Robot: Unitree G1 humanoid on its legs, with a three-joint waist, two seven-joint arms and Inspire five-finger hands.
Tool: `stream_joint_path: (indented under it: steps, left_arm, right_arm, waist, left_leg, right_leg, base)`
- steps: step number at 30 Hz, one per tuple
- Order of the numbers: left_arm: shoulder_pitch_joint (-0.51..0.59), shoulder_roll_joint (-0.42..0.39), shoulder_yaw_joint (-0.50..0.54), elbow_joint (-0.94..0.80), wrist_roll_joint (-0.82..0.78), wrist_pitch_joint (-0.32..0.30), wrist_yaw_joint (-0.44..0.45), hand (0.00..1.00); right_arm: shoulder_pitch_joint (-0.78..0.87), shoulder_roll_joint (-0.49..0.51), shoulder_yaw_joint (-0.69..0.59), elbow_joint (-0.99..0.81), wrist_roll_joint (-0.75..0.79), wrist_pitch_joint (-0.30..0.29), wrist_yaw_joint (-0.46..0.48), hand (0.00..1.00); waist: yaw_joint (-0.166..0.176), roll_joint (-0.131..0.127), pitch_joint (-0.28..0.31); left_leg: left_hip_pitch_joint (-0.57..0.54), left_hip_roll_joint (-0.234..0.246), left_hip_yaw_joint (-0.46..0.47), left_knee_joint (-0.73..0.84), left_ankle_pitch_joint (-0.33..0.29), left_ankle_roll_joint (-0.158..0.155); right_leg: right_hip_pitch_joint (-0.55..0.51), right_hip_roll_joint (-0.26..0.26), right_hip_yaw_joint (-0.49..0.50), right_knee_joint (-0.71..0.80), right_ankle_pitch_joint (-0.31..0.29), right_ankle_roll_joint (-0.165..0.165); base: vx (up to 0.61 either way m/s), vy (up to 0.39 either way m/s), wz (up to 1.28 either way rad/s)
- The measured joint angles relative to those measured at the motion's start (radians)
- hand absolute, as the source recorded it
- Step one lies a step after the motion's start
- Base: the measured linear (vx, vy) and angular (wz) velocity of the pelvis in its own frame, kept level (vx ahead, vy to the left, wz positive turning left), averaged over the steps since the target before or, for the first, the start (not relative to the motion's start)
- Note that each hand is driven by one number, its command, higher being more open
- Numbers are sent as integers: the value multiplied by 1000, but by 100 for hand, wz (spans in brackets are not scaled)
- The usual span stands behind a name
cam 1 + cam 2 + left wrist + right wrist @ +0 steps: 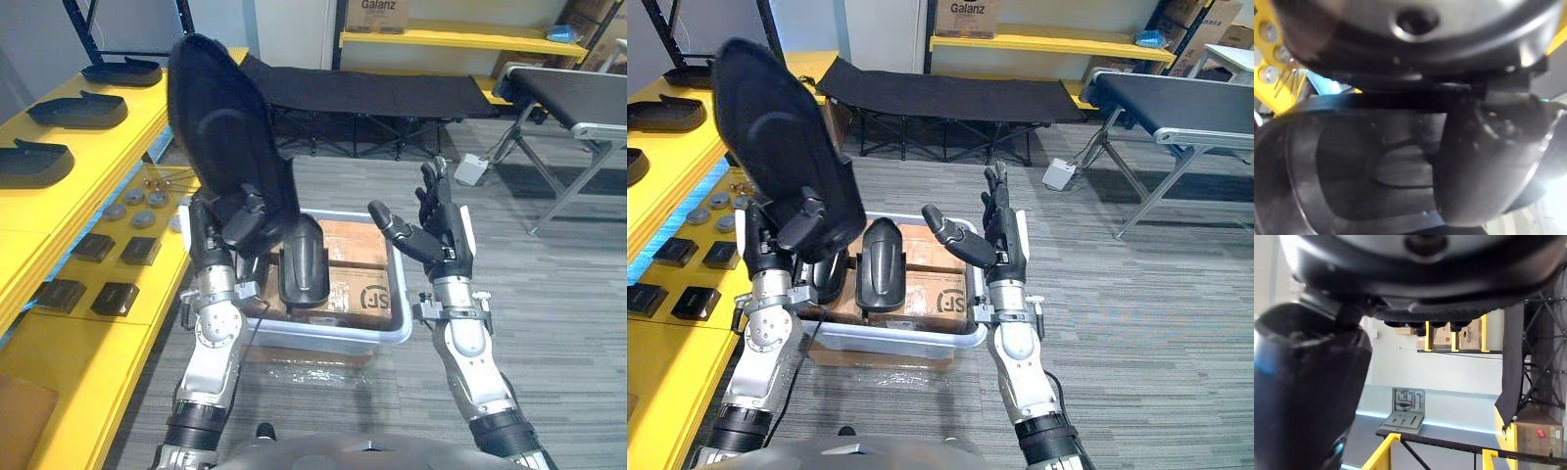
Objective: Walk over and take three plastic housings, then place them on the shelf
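Observation:
My left hand (245,227) is shut on a large black plastic housing (220,127), holding it upright above the left side of a white bin (323,338). The same housing (779,147) shows in the right eye view, and its hollow inside (1376,171) shows past my left thumb. A second black housing (301,262) stands in the bin on cardboard boxes (353,269). My right hand (436,235) is raised over the bin's right side, open, fingers straight and holding nothing. Three more housings (34,162) lie on the yellow shelf (59,211) at left.
Small dark parts (118,294) and grey discs (137,211) lie on the lower yellow shelf level. A black folding cot (362,98) stands behind the bin. A conveyor table (578,108) is at the far right. Grey carpet (558,294) lies to the right.

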Motion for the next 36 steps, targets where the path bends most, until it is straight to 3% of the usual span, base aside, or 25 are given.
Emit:
stream_joint_path:
  steps: [4,9,16,21,29,33,36]
  left_arm:
    - [10,0,43,0,-10,-20,-5,0]
    - [78,-2,99,0,-165,-92,-79,0]
    - [217,-25,117,-98,-244,-94,-184,0]
    - [280,-41,258,-215,-238,-94,-175,0]
    - [381,-98,464,-295,-233,-93,-131,0]
    - [458,-136,521,-295,-241,-94,-158,0]
    - [483,-140,548,-295,-246,-94,-195,0]
  right_arm:
    - [85,42,-71,0,34,15,30,100]
    - [178,50,-157,16,36,81,43,100]
    - [199,53,-164,22,76,88,42,100]
    - [177,54,-149,31,82,88,41,100]
    - [44,54,-66,104,70,121,-3,100]
    - [13,68,-35,115,69,145,-8,100]
    - [-3,89,-31,131,60,163,-21,100]
  waist:
    - [-2,3,0]
    - [-27,33,-13]
    - [-17,48,-23]
    - [16,49,-23]
    - [147,43,-24]
    - [202,28,-20]
    - [220,9,-14]
  left_leg:
    - [-3,-1,4,-2,-3,-1]
    - [-13,1,11,-3,-4,-2]
    - [-15,4,-2,-2,-8,-7]
    - [-37,-2,-47,0,0,0]
    - [-102,-34,-194,1,27,8]
    - [-104,-55,-252,1,28,10]
    - [-114,-65,-278,1,26,17]
  right_leg:
    - [-4,-1,2,1,-1,-1]
    - [-19,-1,7,1,-2,-2]
    - [-14,3,-4,-2,-4,-4]
    - [-5,1,-49,-12,-3,-3]
    - [30,-9,-205,-37,-6,2]
    - [53,-30,-265,-7,-33,10]
    - [37,-44,-270,42,-68,-4]
  base:
    - [-5,1,-2]
    - [-11,0,-4]
    - [-6,-7,4]
    - [-9,-8,26]
    - [-6,-14,56]
    - [16,-3,46]
    - [-14,24,27]
